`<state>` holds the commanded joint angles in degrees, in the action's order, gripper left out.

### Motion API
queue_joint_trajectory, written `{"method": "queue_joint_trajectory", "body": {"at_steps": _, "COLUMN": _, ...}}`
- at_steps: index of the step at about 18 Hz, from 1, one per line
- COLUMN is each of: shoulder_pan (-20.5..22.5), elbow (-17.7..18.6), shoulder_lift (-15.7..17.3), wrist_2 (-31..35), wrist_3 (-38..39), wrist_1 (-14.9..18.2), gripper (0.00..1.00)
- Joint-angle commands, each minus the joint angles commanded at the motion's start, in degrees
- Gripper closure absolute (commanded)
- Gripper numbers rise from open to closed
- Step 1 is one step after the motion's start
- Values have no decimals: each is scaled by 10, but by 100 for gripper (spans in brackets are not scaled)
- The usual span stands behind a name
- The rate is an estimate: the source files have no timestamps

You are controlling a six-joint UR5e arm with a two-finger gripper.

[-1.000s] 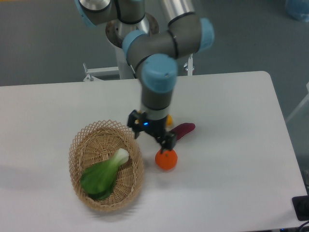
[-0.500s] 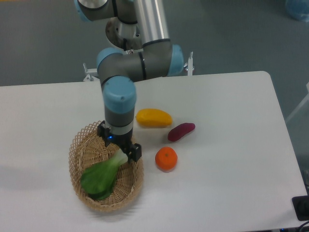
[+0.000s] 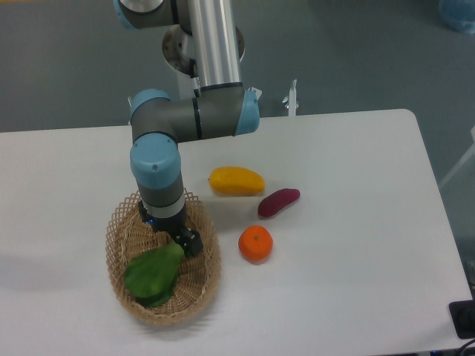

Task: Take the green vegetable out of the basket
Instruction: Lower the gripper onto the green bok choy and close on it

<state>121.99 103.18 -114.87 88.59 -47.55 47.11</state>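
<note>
In the lower left of the frame the gripper now sits down inside the basket, over the stem end of the green vegetable. Half a second ago it was a little higher and further right, at the basket's right rim, with the pale stem still showing; a second ago it was outside the basket, just above the orange. The stem is now covered by the wrist and fingers.

One dark finger shows at the right of the stem end, touching or just beside the leaf. The pincer stands wide open and does not grip the vegetable.

The vegetable lies in the basket's lower half, its dark leaves pointing to the lower left, resting on the wicker floor.

The basket's right rim is near the orange but apart from it. The yellow fruit and the purple sweet potato lie to the upper right, the fruit close to the basket and the sweet potato further off. The white table spreads bare across the right half, and the basket's lower rim comes near the table's front edge.
</note>
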Motion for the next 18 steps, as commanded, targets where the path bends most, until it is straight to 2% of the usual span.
{"method": "queue_joint_trajectory", "body": {"at_steps": 5, "shoulder_pan": 0, "elbow": 3, "shoulder_lift": -9, "wrist_2": 28, "wrist_3": 3, "wrist_1": -1, "gripper": 0}}
{"method": "queue_joint_trajectory", "body": {"at_steps": 9, "shoulder_pan": -2, "elbow": 3, "shoulder_lift": -12, "wrist_2": 31, "wrist_3": 21, "wrist_1": -20, "gripper": 0}}
{"method": "queue_joint_trajectory", "body": {"at_steps": 11, "shoulder_pan": -3, "elbow": 4, "shoulder_lift": -18, "wrist_2": 33, "wrist_3": 24, "wrist_1": -45, "gripper": 2}}
{"method": "queue_joint_trajectory", "body": {"at_steps": 14, "shoulder_pan": -4, "elbow": 3, "shoulder_lift": -18, "wrist_2": 33, "wrist_3": 22, "wrist_1": -52, "gripper": 42}}
{"method": "queue_joint_trajectory", "body": {"at_steps": 15, "shoulder_pan": -4, "elbow": 3, "shoulder_lift": -17, "wrist_2": 33, "wrist_3": 21, "wrist_1": -53, "gripper": 51}}
{"method": "queue_joint_trajectory", "body": {"at_steps": 16, "shoulder_pan": -4, "elbow": 2, "shoulder_lift": -17, "wrist_2": 33, "wrist_3": 21, "wrist_1": -53, "gripper": 58}}
{"method": "queue_joint_trajectory", "body": {"at_steps": 18, "shoulder_pan": -4, "elbow": 2, "shoulder_lift": -15, "wrist_2": 33, "wrist_3": 21, "wrist_1": -52, "gripper": 62}}
